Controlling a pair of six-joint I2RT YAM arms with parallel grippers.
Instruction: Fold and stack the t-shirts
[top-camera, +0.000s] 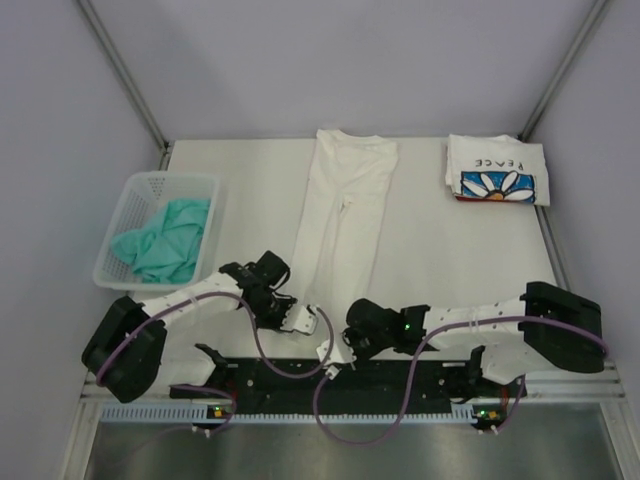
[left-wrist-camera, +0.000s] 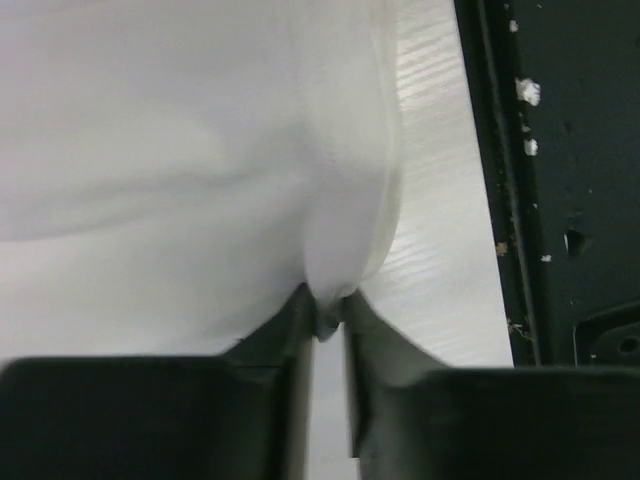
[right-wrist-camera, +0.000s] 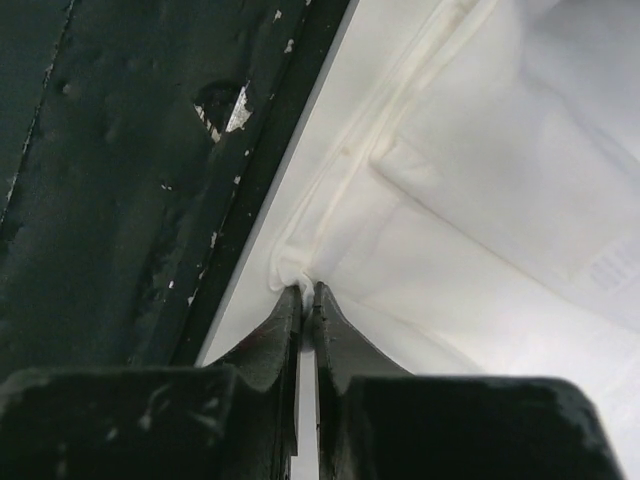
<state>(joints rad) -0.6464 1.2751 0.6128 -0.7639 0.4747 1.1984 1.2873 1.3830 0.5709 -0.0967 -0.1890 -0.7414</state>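
Note:
A large white t-shirt (top-camera: 345, 210) lies folded into a long narrow strip down the middle of the table, collar at the far end; no print shows on it. My left gripper (top-camera: 312, 322) is shut on its near end, pinching a fold of white cloth (left-wrist-camera: 340, 270). My right gripper (top-camera: 333, 356) is shut on the near hem (right-wrist-camera: 300, 265) just beside it. A folded white "PEACE" daisy t-shirt (top-camera: 497, 169) lies at the far right. A teal-green t-shirt (top-camera: 165, 238) is crumpled in the basket.
The white mesh basket (top-camera: 135, 195) stands at the left. The black base rail (top-camera: 380, 385) runs along the near table edge, right by both grippers; it also shows in the left wrist view (left-wrist-camera: 570, 150) and the right wrist view (right-wrist-camera: 100, 150). Grey walls enclose the table.

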